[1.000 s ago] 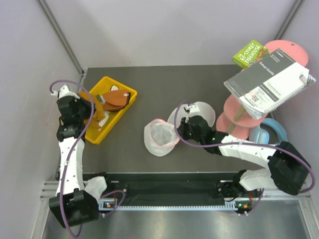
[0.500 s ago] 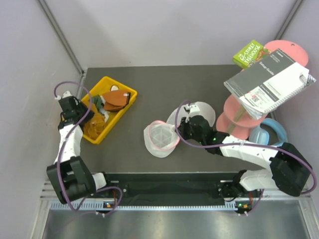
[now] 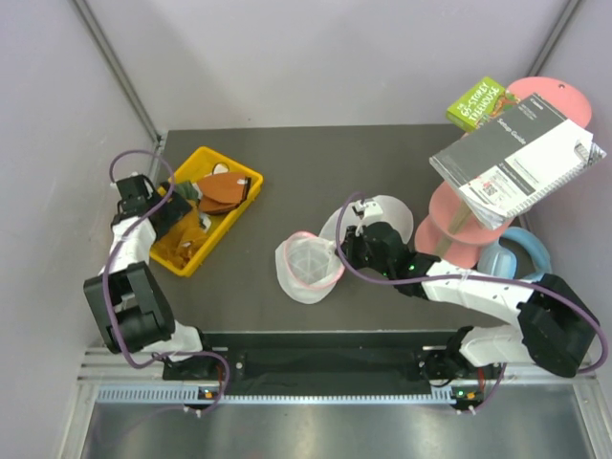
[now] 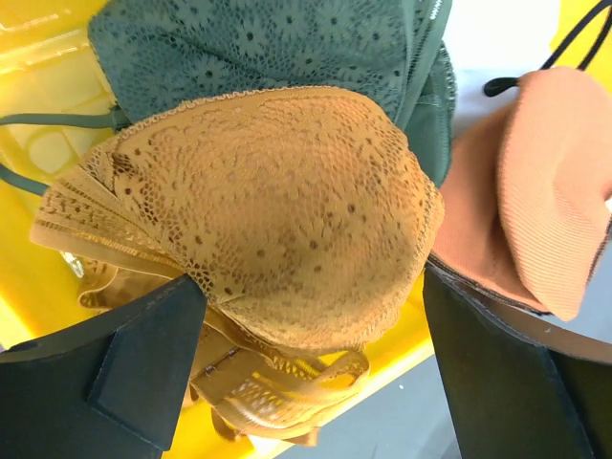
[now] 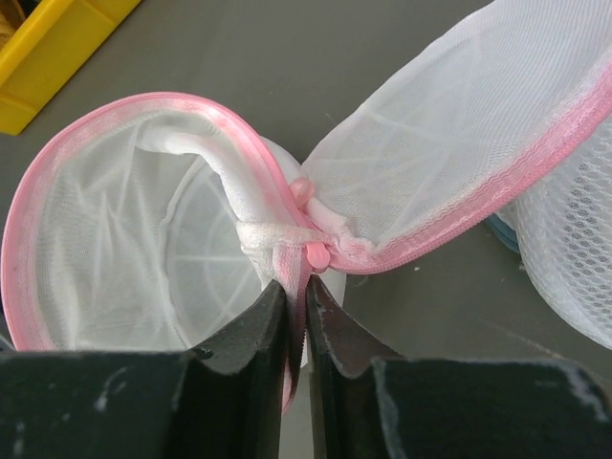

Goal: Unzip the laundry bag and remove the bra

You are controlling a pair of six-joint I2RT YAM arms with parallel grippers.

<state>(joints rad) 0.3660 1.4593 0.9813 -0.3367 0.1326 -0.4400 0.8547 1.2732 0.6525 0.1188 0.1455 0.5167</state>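
My right claw (image 5: pixel 296 292) is clamped on bag (image 5: pixel 115 239) rim (left claw (image 4: pixel 306 282) gapes empty over bra (image 4: pixel 268 191)): retracting w/o release drags bag.

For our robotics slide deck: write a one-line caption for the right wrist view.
The right fingers shut on the pink rim of the opened mesh laundry bag, on a grey table.

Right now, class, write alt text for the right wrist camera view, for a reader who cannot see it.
The right gripper pinches the pink zippered rim of the laundry bag, with its two white mesh halves spread open to either side. Behind it are the grey table and, at upper left, a corner of a yellow tray.
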